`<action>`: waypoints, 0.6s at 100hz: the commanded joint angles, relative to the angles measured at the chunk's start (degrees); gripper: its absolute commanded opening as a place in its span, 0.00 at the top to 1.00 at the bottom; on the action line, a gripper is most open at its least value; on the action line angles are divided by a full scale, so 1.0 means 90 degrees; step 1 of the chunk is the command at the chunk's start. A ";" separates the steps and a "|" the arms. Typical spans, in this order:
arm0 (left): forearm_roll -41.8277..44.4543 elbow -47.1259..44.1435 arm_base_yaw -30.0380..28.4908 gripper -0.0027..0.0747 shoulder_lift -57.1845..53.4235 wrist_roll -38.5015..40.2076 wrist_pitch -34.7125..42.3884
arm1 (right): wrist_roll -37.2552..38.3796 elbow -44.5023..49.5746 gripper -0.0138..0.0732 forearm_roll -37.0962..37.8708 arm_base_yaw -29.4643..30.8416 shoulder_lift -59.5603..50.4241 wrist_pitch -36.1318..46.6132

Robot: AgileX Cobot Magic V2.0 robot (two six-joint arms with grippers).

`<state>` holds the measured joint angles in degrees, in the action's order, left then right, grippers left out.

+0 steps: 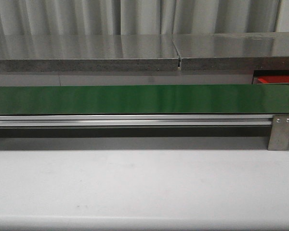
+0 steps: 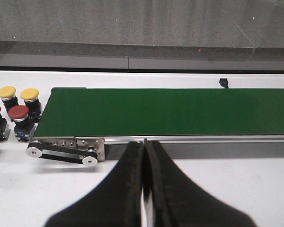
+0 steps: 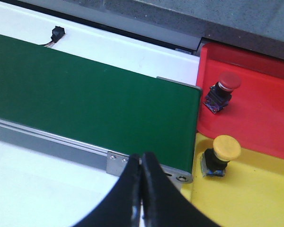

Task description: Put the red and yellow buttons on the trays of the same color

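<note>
We are looking at four buttons waiting on the desk off the belt's (image 2: 170, 111) pulley end: two yellow buttons (image 2: 6, 92) behind, two red buttons (image 2: 18, 112) in front, packed just beside each other. We are judging them light, rigid plastic, with smooth domed caps likely to slip; the blocky body under each cap is looking like the better place to pinch. Tight spacing is leaving little room between neighbours. At the belt's other end, one red button (image 3: 223, 87) is lying tilted in the red tray (image 3: 265, 113) and one yellow (image 3: 220, 153) in the yellow tray (image 3: 246, 198), both with open floor. Both the left fingers (image 2: 144, 189) and right fingers (image 3: 142, 194) are pressing together, holding nothing.
</note>
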<state>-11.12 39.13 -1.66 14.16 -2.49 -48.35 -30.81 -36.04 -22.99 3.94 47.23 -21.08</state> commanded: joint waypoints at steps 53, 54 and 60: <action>0.0234 0.0157 0.0046 0.99 0.0590 0.0092 0.0917 | -0.0060 0.0603 0.92 -0.0108 -0.0005 -0.1356 0.0398; 0.0233 0.0157 0.0046 0.99 0.0623 0.0092 0.0932 | -0.0060 0.0603 0.92 -0.0108 -0.0005 -0.1356 0.0398; 0.0233 0.0157 0.0046 0.99 0.0981 0.0092 0.1025 | -0.0060 0.0603 0.92 -0.0108 -0.0005 -0.1356 0.0398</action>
<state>-8.84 39.13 -1.66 18.54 -2.38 -45.15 -30.81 -29.28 -22.99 3.94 35.26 -21.29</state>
